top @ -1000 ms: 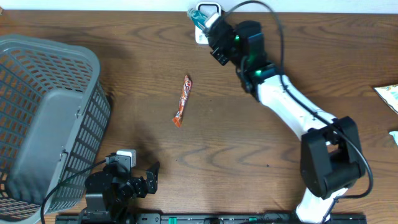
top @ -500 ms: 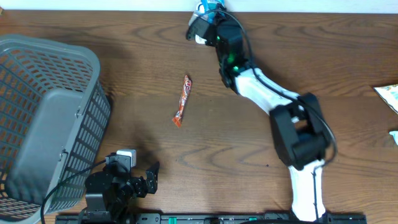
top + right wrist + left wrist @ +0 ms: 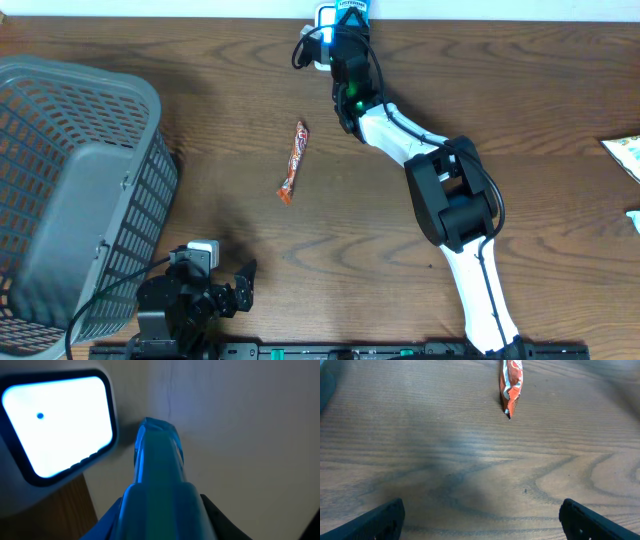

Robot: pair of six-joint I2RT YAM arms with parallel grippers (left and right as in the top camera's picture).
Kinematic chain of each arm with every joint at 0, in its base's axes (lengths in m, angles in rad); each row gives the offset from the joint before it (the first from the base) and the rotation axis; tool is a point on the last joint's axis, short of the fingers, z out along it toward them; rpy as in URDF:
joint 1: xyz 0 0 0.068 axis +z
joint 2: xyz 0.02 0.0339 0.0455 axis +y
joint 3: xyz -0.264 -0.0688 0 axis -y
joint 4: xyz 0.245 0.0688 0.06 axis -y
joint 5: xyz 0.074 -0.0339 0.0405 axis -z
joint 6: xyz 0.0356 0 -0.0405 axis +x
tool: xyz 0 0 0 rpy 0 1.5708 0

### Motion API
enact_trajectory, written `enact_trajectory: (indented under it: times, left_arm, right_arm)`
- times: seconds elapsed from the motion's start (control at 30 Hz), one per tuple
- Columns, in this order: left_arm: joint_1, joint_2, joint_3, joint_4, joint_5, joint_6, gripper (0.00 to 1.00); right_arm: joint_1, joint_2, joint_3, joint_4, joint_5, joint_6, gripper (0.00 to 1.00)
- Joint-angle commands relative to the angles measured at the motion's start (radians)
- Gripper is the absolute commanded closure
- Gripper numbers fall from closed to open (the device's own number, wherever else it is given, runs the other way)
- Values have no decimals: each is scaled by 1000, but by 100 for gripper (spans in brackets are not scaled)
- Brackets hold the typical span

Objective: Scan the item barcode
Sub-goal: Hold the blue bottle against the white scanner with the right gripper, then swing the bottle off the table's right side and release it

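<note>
Tabletop point(image 3: 230, 70) is dark brown wood and fills pretty much the whole overhead shot. Biggest thing on it is a grey plastic basket point(image 3: 150, 200) with slotted walls, sitting at the left side.

Right arm point(image 3: 445, 190) reaches from the near edge diagonally all the way to the far edge, roughly at the middle. Its claw point(image 3: 340, 30) is partly closed around a blue item point(image 3: 157, 460). In the wrist view you can see the blue item sticking out between the two dark fingers, pointing at the pale wall behind the tabletop. Can't make out any barcode on it from here, it's all blue glow.

Left arm is tucked at the near left, just beside the basket's near corner. Its claw point(image 3: 482, 522) is spread wide with nothing in it; both fingers point(image 3: 380, 520) hang above bare wood.

Scanner point(image 3: 55, 425) is a small white box at the far edge, window lit bright white-blue, just left of the blue item and very close to it.

Orange snack packet point(image 3: 292, 161) lies flat around the middle of the tabletop, long and thin, well apart from both claws.

Patterned packet point(image 3: 625, 155) is partly cut off at the right edge.
</note>
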Motion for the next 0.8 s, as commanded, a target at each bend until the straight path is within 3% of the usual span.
enact_trajectory:
  times: [0.0, 0.2, 0.43, 0.57, 0.77]
  left_arm:
    - [3, -2, -12, -46, 13, -9, 2]
    - [3, -2, -12, -46, 13, -9, 2]
    - [3, -2, -12, -46, 13, -9, 2]
    - [3, -2, -12, -46, 13, -9, 2]
    - [3, -2, -12, -46, 13, -9, 2]
  right_arm:
    - [15, -37, 50, 5, 107, -82, 96]
    - [-53, -110, 50, -166, 264, 48, 99]
    - [-284, -140, 50, -488, 411, 272, 99]
    - [-435, -140, 49, -762, 376, 470, 98]
    - [-657, -139, 49, -970, 235, 690, 96]
